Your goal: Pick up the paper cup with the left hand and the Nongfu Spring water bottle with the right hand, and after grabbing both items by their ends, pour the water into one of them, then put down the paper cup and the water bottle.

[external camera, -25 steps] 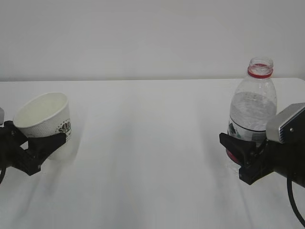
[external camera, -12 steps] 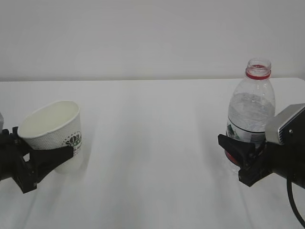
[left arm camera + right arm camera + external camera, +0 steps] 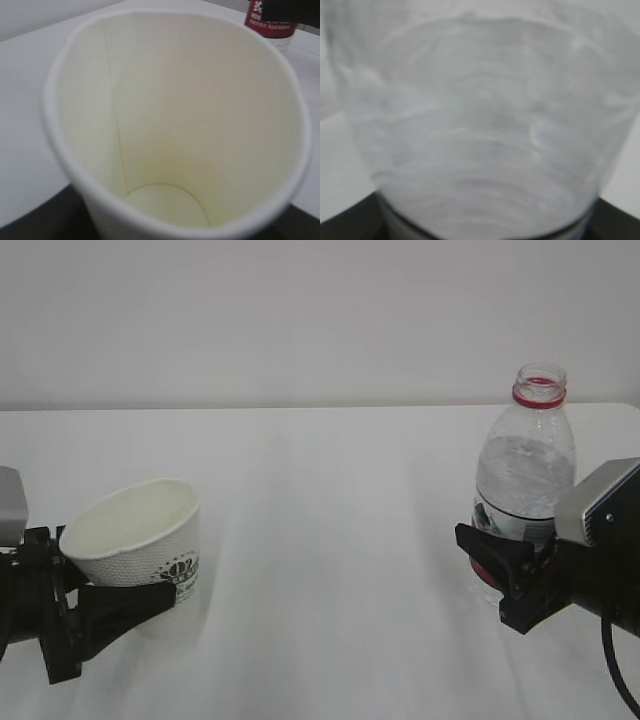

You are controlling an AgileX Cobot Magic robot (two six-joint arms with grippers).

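Separating paper cup [image 3: 140,540], Nongfu Spring water bottle [image 3: 525,480]: bare table [image 3: 330,540].

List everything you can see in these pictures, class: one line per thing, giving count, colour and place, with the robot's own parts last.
Small white tapered paper cup: one, white with a dark green logo, left side, tilted, empty inside, held near its base.
Clear ribbed plastic water bottle: one, clear with a red neck ring and red label, capless, upright on the right.
Table: one, white, spanning the view.
Wall: one, pale grey, behind the table.
Left gripper: one, black, closed on the cup's lower part.
Right gripper: one, black, closed round the bottle's lower part.
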